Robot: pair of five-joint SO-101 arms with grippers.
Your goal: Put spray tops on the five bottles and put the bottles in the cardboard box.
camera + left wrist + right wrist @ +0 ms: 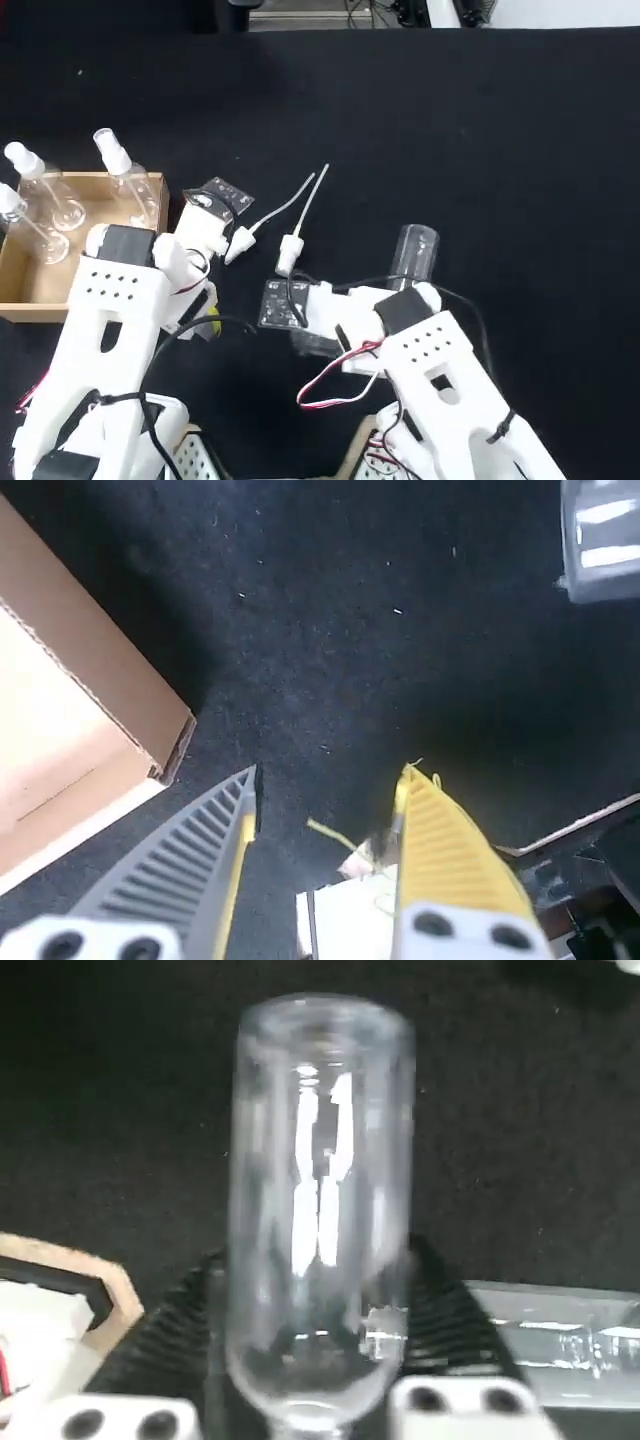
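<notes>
1. The surface (480,130), covered in black cloth, took up most of the high view. Along the top edge, a strip of pale floor with cables (370,12) was all that showed of the room.
2. The cardboard box (100,180) sat at the left edge of the high view, close to the left arm. It was probably placed there so finished bottles needed only a short reach. Three capped bottles (130,190) stood upright inside, so by my judgement three of the five were done.
3. The right gripper (320,1260) was pinching a bare bottle (320,1140), its jaws pressed on either side of the clear body. In the high view that bottle (414,250) was under the right arm. I judged it was held that way to keep it steady while a top went on.
4. The left gripper (328,780) was spread with nothing between its jaws. It hung over the cloth just beside a corner of the box (90,710), seemingly free to fetch a top.
5. A clear item (312,343) lay right of centre in the high view. It may have been the fifth bottle, but I could not tell.
6. Two spray tops (289,252) with thin tubes lay loose at the centre of the high view. They were just ahead of both arms and apart from the box.
</notes>
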